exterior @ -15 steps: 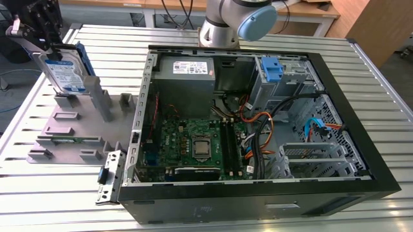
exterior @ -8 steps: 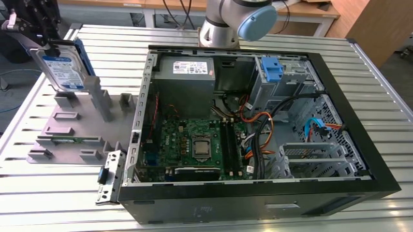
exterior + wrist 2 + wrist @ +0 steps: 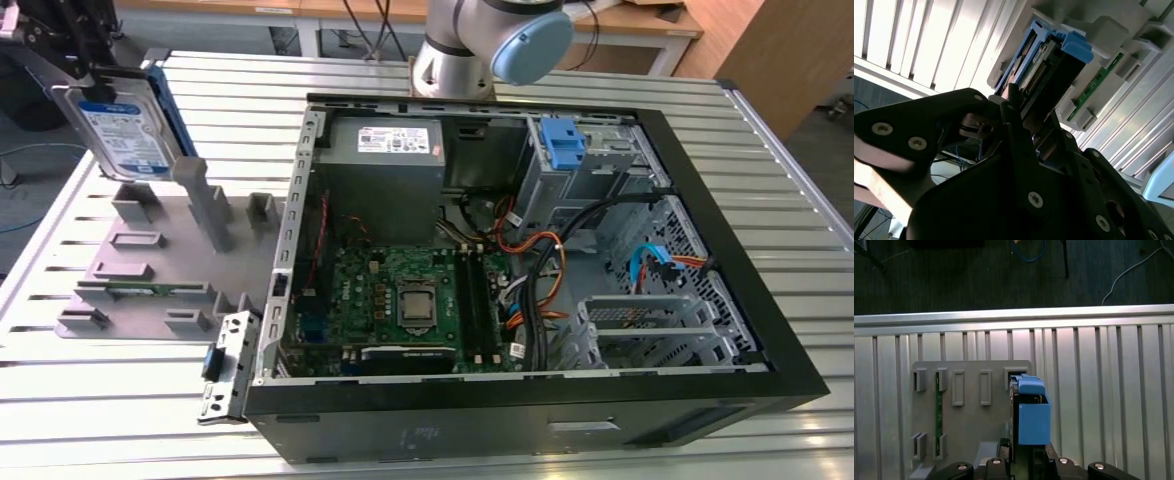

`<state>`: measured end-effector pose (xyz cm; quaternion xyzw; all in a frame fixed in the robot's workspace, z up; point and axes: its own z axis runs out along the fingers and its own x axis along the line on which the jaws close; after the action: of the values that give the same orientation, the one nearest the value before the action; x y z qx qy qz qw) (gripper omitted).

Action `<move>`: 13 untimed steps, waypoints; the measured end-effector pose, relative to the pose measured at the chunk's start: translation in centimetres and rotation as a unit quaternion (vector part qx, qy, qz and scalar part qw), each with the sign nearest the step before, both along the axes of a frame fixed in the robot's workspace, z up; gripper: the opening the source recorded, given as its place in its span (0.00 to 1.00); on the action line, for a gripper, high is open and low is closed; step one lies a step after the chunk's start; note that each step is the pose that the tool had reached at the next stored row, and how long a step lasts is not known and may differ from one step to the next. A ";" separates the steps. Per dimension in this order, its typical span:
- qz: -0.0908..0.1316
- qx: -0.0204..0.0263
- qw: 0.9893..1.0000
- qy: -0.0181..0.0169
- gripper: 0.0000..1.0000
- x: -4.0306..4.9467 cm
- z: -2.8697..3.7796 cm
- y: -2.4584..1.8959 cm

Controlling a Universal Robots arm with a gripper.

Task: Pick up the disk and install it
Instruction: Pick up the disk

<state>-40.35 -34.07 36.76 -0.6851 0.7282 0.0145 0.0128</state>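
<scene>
Disk (image 3: pixel 127 130) hanging just over the grey holder (image 3: pixel 147 265)
Gripper (image 3: pixel 94 70) is closed tight on its top edge; I'd lift dead straight so the blue rails (image 3: pixel 160 100) don't snag those posts (image 3: pixel 194 195).

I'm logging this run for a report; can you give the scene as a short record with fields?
gripper: shut on the disk
disk: upright, lifted over the grey rack, outside the computer case
computer case: open, lying on the slatted table
task state: disk not yet installed
</scene>
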 end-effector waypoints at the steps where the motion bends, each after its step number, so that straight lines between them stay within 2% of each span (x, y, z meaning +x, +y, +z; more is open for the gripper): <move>1: 0.000 0.000 1.000 0.000 0.35 0.00 0.24 0.00; 13: 0.000 0.000 1.000 0.000 0.35 0.00 3.62 0.00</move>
<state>-40.35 -34.06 40.38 -0.6851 0.7282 0.0145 0.0128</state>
